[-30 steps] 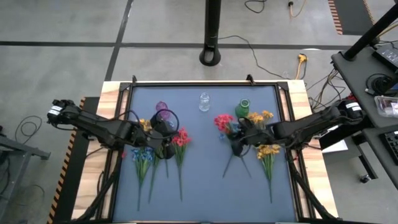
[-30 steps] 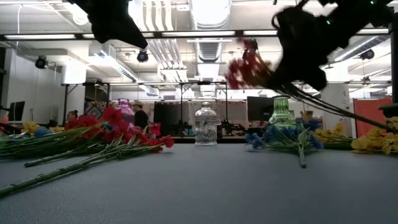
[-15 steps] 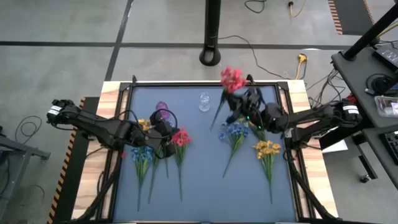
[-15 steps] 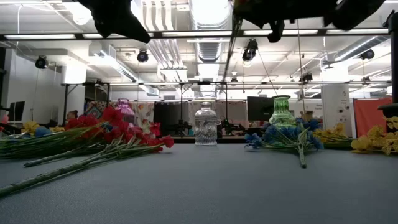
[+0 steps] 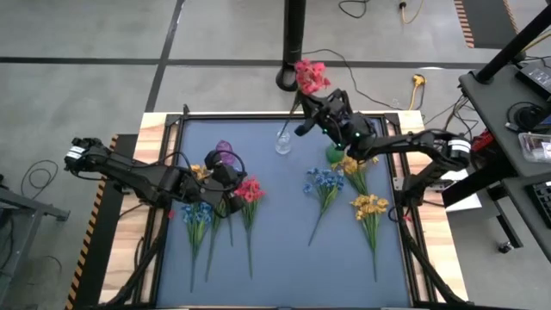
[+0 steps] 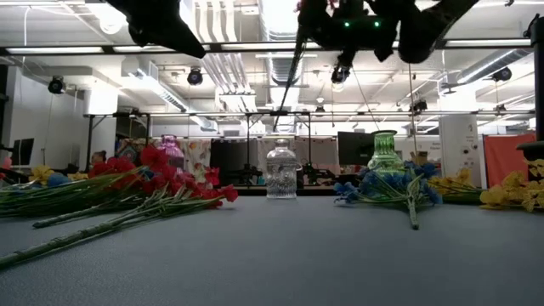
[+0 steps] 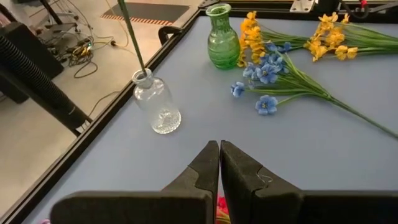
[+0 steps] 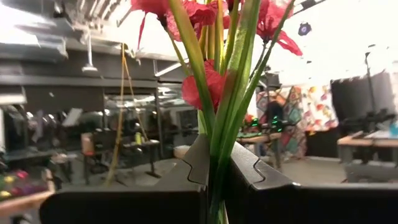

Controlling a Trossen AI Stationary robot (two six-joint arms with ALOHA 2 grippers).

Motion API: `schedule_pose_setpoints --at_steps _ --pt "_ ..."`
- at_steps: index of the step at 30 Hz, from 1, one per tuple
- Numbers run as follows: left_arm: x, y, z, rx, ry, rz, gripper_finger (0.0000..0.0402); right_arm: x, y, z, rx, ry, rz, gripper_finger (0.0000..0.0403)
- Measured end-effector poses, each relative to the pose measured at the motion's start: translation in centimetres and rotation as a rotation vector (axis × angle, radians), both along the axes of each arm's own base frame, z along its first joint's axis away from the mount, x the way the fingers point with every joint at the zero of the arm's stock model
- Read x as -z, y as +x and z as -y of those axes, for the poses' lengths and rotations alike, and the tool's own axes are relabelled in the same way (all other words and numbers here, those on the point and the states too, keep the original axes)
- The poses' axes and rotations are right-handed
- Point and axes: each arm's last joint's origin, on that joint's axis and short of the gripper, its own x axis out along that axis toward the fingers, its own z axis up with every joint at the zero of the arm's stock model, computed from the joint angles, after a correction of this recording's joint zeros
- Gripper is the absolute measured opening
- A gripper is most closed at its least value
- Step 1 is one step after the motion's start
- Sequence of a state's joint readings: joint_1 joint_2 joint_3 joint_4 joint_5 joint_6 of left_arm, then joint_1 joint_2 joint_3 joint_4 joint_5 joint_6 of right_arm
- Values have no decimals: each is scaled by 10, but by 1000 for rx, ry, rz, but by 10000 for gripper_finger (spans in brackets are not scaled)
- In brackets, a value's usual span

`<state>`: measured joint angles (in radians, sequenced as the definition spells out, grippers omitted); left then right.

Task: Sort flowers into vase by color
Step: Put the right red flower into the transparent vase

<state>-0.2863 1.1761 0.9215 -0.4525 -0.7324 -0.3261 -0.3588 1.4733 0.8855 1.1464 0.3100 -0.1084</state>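
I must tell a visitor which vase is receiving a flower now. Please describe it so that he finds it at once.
Look along the far edge of the blue table. Three vases stand there: purple, clear glass and green. It is the clear middle one, the only vase with a stem in its neck, under the right gripper.

Beyond my table's wooden edge point(image 5: 151, 129) lies a grey concrete floor point(image 5: 86, 86) crossed by dark lines, with a black post point(image 5: 293, 43) standing at twelve o'clock and loose cables point(image 5: 379, 65) trailing toward one o'clock. At three o'clock sits a dark desk point(image 5: 516, 112). Looking level across, I see a workshop hall with ceiling ducts point(image 6: 229, 59), bright strip lights point(image 6: 285, 17) and dark monitors point(image 6: 353, 146) far back.
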Motion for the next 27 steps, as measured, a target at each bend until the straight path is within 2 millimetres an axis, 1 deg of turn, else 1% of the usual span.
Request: schedule_pose_setpoints --at_steps 3,7,18,27 --pt "1 -1 0 -2 0 -9 0 -8 1 3 30 -25 -36 13" --pt "1 -1 0 -2 0 -9 0 -9 4 8 43 -26 -52 13" --pt "1 -1 0 -2 0 -9 0 10 13 19 57 3 -100 13" --pt "1 -1 0 -2 0 -10 0 25 21 22 57 17 -135 13"
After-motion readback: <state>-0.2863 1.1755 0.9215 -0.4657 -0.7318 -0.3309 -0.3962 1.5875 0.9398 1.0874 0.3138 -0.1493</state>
